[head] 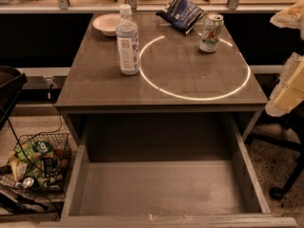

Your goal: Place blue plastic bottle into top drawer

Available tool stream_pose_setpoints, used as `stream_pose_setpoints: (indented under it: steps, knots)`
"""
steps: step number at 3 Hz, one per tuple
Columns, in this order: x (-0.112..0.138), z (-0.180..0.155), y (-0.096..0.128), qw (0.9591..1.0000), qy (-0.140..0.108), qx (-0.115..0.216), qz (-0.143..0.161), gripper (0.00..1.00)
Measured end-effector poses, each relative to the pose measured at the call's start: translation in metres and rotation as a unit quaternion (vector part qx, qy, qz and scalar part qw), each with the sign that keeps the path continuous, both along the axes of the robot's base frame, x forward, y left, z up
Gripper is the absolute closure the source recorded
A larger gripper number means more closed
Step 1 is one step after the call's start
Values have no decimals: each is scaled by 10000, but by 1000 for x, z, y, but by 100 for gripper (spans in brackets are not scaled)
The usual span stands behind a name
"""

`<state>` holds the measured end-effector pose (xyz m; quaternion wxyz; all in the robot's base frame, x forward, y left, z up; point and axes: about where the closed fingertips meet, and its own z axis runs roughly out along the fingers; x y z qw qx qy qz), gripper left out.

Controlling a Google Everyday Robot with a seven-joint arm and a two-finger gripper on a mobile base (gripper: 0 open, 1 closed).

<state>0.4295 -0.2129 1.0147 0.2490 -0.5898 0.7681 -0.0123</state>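
The claw point(290, 14), a pale shape at right whose opening could not be told, hung well apart from the blue plastic bottle point(127, 42), probably light, slippery, best grasped mid-body.

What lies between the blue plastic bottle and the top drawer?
In the camera view, only bare table surface separates the blue plastic bottle from the top drawer. The claw is at the right frame edge, beside the table.

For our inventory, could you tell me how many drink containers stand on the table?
2: the blue plastic bottle at the left, near the white bowl, and the soda can at back right. None seems hidden. The pincer is at the right edge, away from both.
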Motion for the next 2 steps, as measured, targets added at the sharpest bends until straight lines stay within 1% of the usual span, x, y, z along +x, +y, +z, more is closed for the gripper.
stream_pose_setpoints:
  steps: [1,2]
  knots:
    - [0,0,0,10000,-2,2,1,0]
    - [17,-1,19,9988,-143,405,214,0]
